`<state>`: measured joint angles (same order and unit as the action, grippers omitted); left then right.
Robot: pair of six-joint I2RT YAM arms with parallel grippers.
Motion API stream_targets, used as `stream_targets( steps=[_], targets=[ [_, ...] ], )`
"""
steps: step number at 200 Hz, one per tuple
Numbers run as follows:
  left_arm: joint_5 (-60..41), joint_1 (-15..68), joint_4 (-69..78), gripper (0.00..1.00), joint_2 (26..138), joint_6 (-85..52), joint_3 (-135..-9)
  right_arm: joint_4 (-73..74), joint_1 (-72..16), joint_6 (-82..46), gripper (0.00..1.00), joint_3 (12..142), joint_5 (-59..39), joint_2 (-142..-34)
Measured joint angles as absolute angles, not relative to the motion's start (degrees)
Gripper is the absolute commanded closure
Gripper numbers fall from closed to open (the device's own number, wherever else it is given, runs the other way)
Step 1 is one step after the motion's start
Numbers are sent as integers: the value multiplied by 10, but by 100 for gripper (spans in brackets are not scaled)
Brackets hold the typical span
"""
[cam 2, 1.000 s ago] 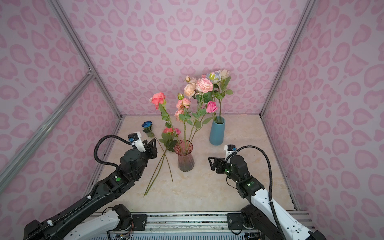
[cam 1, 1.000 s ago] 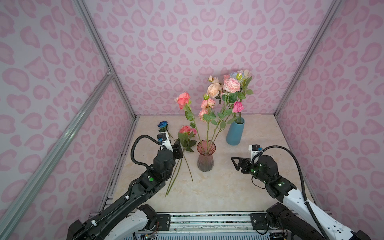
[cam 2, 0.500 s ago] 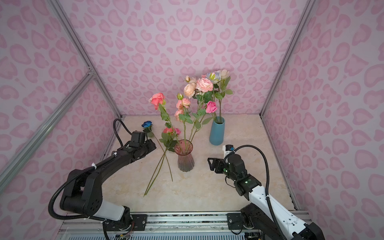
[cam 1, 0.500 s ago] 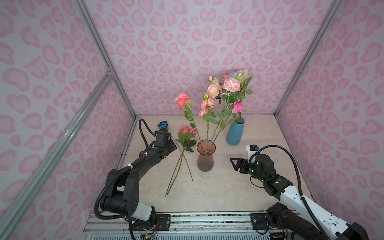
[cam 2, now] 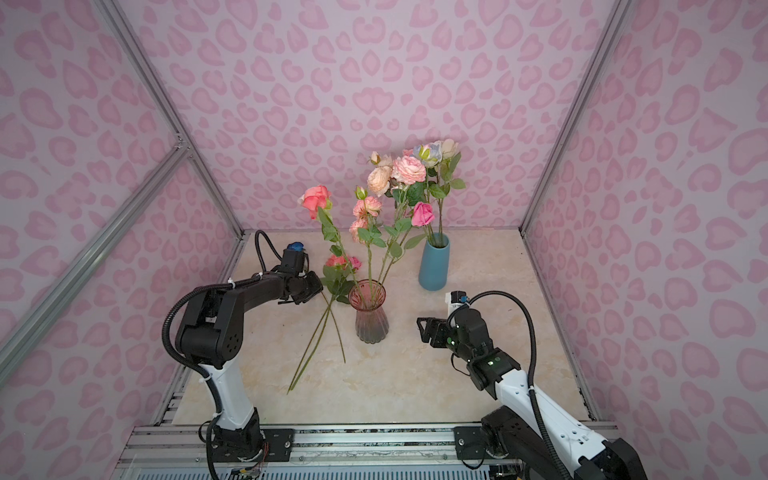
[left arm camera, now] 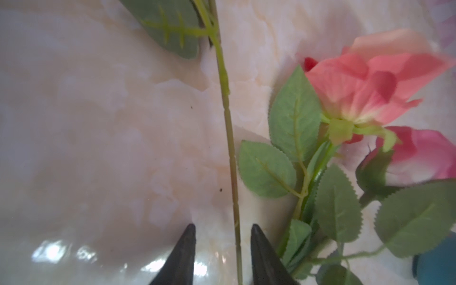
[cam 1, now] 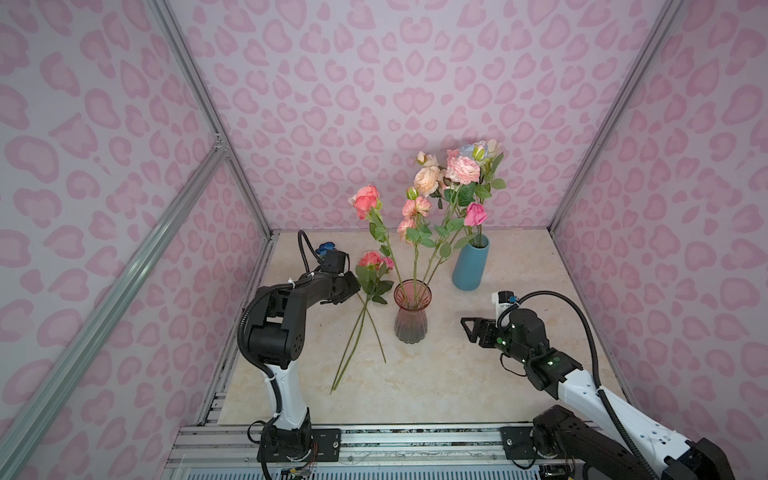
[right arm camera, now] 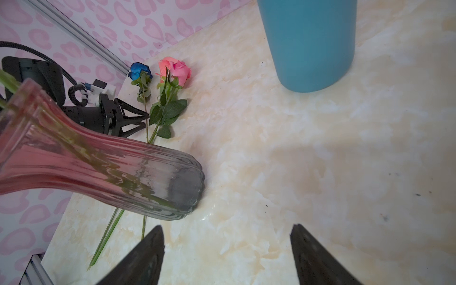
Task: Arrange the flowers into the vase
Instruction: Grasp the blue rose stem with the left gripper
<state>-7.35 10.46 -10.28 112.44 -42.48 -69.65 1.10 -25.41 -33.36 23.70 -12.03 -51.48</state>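
**Loose rose stem, flat on table, between the left jaws**

State of the left gripper (left arm camera: pixel 222 228): fingertips apart, straddling a thin green stem (left arm camera: pixel 228 128) that lies flat on the marble table (cam 1: pixel 415 382). The stem sits nearer one tip and is not yet pinched. Its long axis crosses the closing line squarely. It is probably the stem of the deep blue rose (right arm camera: pixel 140 70). The coral rose (left arm camera: pixel 370 84) and pink rose (left arm camera: pixel 419 155) lie just beside it. The pink glass vase (cam 1: pixel 410 316) stands to this gripper's right. State of the right gripper (right arm camera: pixel 227 226): wide apart, empty, near that vase. The left arm is nearer the stem.
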Motion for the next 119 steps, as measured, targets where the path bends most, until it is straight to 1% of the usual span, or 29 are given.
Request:
stream_targets(
  steps=[2,4,12,59,92,119],
  targets=[
    [-75,105,-102,63,1126,-425,-698,12,-254,-334,19,237,-120,-515],
    [-76,105,-101,66,1127,-425,-700,13,-254,-334,19,237,-120,-516],
    [-77,104,-101,72,1131,-425,-705,17,-254,-333,19,238,-120,-519],
    [-81,104,-103,92,1141,-424,-715,25,-248,-333,19,238,-129,-529],
    [-80,104,-102,97,1129,-420,-700,22,-248,-333,19,238,-132,-511],
    [-76,104,-102,97,1089,-419,-674,19,-248,-335,19,241,-135,-494]
  ],
)
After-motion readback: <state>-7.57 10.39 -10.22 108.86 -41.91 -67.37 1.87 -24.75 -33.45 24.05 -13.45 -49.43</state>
